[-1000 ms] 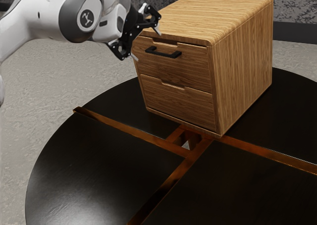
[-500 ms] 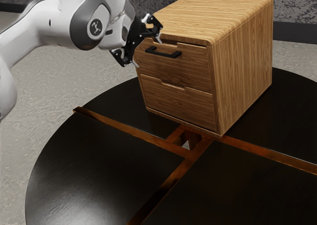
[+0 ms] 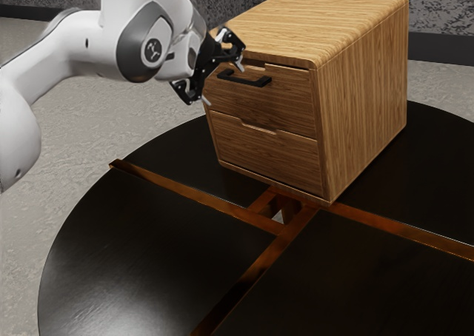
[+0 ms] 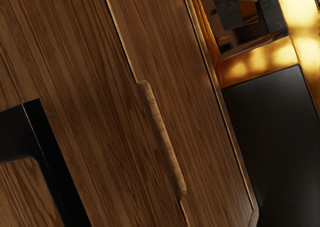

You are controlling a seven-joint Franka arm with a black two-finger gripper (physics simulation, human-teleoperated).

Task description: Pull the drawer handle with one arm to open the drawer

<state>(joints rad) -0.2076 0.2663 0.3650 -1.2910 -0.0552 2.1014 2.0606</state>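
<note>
Arm's black fingers (image 3: 215, 68) are hovering in the frame's upper left, spread wide and gripping nothing. The slim black bar handle (image 3: 243, 78) on the light wooden cabinet's (image 3: 355, 84) top drawer (image 3: 259, 95) is sitting just right of them, its long axis running across the drawer front.

Cabinet (image 3: 355, 77) on table (image 3: 148, 240); pincer (image 3: 215, 68) beside handle (image 3: 244, 78)
</note>
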